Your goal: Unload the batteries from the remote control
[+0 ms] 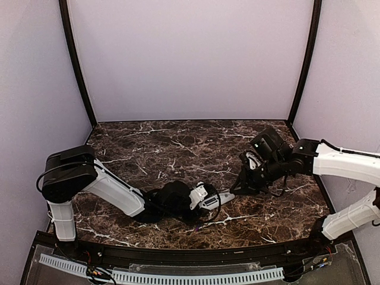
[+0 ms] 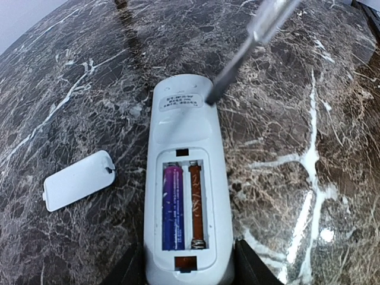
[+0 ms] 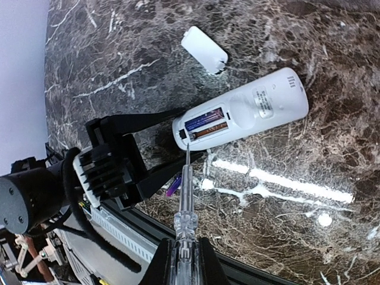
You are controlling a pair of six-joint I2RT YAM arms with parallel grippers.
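Observation:
The white remote control (image 2: 184, 124) lies back-up on the marble table, its battery bay uncovered. My left gripper (image 2: 189, 270) is shut on the remote's near end, one finger on each side. One blue-purple battery (image 2: 173, 205) sits in the left slot; the right slot (image 2: 196, 205) is empty and shows brown contacts. A second battery (image 3: 173, 186) lies loose on the table beside the left gripper's finger. My right gripper (image 3: 184, 261) is shut on a clear-handled screwdriver (image 3: 185, 202), whose tip is in the air above the remote (image 3: 255, 110).
The small white cover piece (image 2: 77, 187) lies flat on the table left of the remote, apart from it. The table's front edge with a black rail and white slotted duct (image 1: 160, 276) runs just in front of the arms. Purple walls enclose the table.

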